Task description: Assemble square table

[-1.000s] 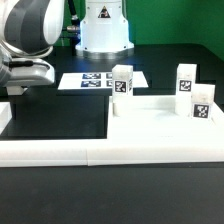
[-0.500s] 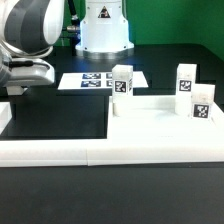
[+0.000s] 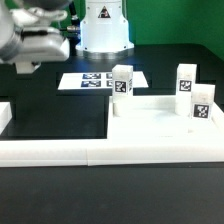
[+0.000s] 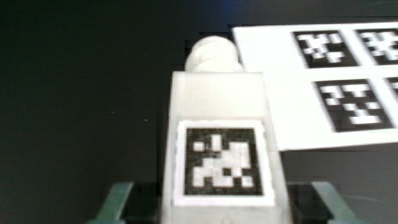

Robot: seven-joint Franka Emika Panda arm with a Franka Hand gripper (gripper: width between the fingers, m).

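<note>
The square table's white slab (image 3: 160, 125) lies at the exterior view's right. Three white tagged legs stand upright on it: one at its far left corner (image 3: 121, 80), two at its right side (image 3: 186, 78) (image 3: 201, 100). A fourth white leg (image 4: 222, 120) with a black-and-white tag fills the wrist view, and my gripper (image 4: 222, 205) is shut on it, one green finger (image 4: 121, 200) on each side. In the exterior view my gripper (image 3: 25, 66) hangs at the upper left above the black table, and the held leg is hard to make out there.
The marker board (image 3: 95, 80) lies flat behind the slab, and part of it shows in the wrist view (image 4: 338, 80). Long white border rails (image 3: 90, 152) run along the front and the left edge (image 3: 5, 115). The robot base (image 3: 104, 30) stands at the back.
The arm has lifted and shifted toward the exterior view's right in the last half second. The legs on the slab have not moved.
</note>
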